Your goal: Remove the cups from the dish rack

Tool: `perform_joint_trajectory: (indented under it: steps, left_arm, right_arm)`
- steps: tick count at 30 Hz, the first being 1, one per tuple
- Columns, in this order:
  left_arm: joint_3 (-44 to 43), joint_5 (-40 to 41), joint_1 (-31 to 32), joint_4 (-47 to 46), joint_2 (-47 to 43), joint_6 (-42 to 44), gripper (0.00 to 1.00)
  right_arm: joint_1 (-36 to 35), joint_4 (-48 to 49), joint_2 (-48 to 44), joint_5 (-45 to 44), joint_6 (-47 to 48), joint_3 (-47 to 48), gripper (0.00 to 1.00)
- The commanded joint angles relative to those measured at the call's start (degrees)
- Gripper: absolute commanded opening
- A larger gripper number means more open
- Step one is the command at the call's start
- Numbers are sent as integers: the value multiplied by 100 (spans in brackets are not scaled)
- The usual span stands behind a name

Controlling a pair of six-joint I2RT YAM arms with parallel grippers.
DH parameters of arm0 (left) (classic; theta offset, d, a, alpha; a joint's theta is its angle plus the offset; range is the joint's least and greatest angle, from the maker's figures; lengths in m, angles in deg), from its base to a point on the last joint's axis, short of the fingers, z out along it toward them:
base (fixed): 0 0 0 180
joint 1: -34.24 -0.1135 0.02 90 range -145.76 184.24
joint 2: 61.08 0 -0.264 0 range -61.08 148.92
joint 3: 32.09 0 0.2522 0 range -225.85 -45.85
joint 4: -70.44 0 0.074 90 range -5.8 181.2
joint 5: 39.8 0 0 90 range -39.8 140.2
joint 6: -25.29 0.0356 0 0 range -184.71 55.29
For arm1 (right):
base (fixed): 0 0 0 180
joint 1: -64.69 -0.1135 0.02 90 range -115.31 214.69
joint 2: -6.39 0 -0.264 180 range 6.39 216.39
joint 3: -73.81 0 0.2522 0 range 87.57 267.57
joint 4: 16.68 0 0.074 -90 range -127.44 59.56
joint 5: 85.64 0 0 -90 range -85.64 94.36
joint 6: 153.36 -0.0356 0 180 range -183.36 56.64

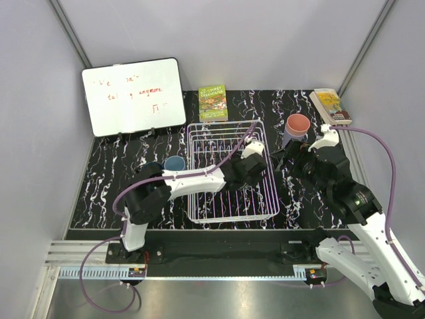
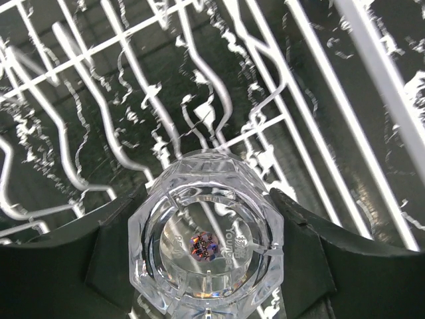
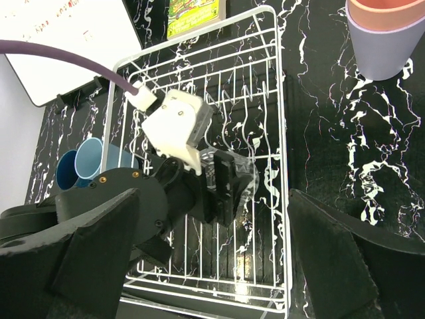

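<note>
Inside the white wire dish rack [image 1: 199, 129], toward its right side, the clear faceted glass tumbler [image 2: 207, 256] sits between my left fingers [image 2: 106, 266]. Their pads flank its facets and seem to touch, but I cannot tell whether the grip is firm. My right fingers [image 3: 332, 252] hang spread wide over the rack's right rim, with nothing between them.

One end of the tumbler faces the left wrist camera, so I judge its long axis runs roughly along the fingers' reach, angled down toward the grid floor. That end is the base.

To do this well, I would squeeze squarely on opposite flat facets, since glass is slick. I would then lift straight clear of the wires before swinging out to the black marbled counter [image 1: 113, 176].
</note>
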State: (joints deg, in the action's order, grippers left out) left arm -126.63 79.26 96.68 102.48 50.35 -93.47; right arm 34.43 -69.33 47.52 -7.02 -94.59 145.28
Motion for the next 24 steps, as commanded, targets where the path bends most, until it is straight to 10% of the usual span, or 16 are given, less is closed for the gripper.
perform_joint_trajectory:
  steps: [1,11,24]
  left_arm:
    - [140,381,-38,-36,-666,71,0]
    - [702,365,-99,-237,-2502,247,0]
    - [3541,-3801,-1857,-3558,-4798,-1431,0]
  right_arm:
    - [-24,84,-87,-93,-24,12,100]
    - [-24,198,-78,-260,-50,153,100]
    - [-24,1049,-228,293,-323,-454,100]
